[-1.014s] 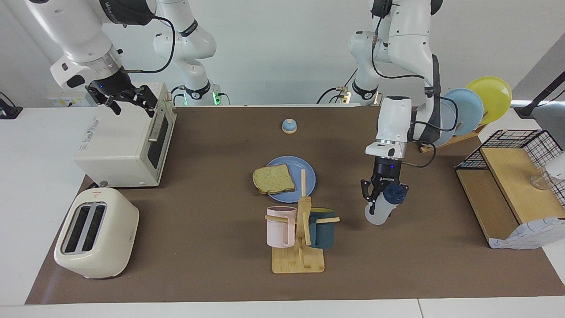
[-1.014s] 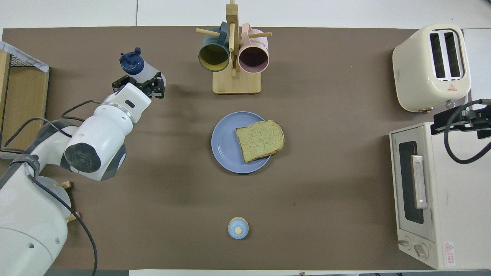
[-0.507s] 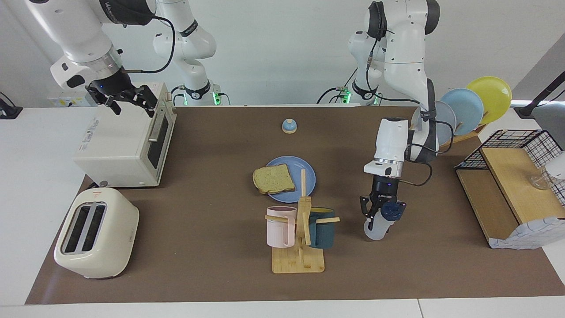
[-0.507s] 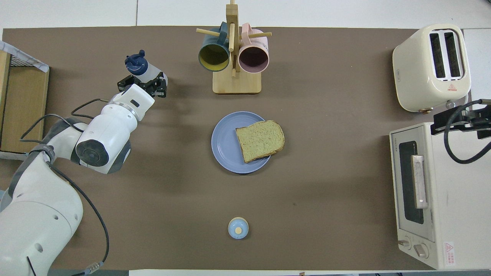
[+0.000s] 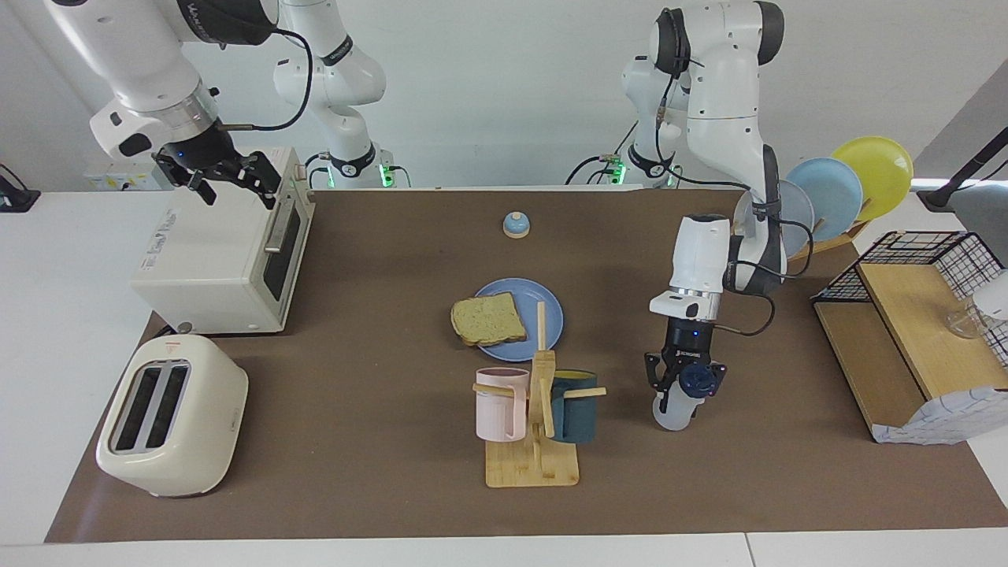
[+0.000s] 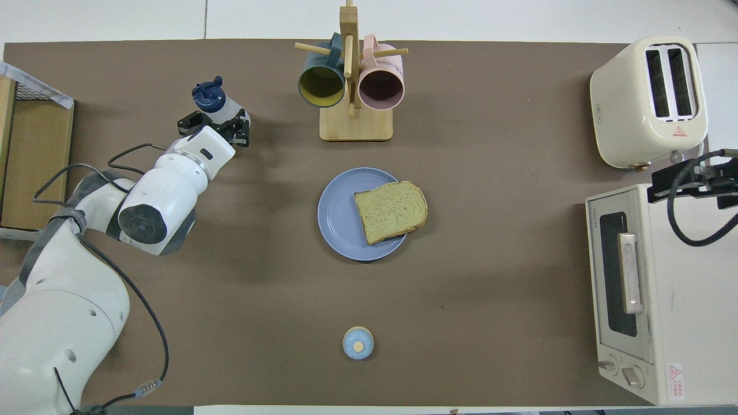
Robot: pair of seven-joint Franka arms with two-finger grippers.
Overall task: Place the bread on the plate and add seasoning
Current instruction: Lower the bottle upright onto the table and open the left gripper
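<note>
L gripper (image 5: 683, 383) clamped on seasoning bottle (image 5: 677, 405); toast (image 5: 489, 319) sits on blue plate (image 5: 546, 309).

Hidden/unclear: bottle's neck is covered by the gripper in facing view, only navy cap and pale lower body show; can't tell if its base touches the mat. Bottle is beside the mug rack (image 5: 537, 425), toward L arm's end of table. R gripper (image 5: 228, 178) is over the toaster oven (image 5: 224, 252), fingers apart, holding nothing; cut off at frame edge in overhead view. Toast overhangs plate rim toward R arm's end. Rack holds a pink mug (image 5: 499, 403) and a dark teal mug (image 5: 573, 405), both partly masked by pegs. Toaster (image 5: 169, 415) slots look dark, contents not readable. Wire basket (image 5: 929, 272) is cut off at frame edge.
</note>
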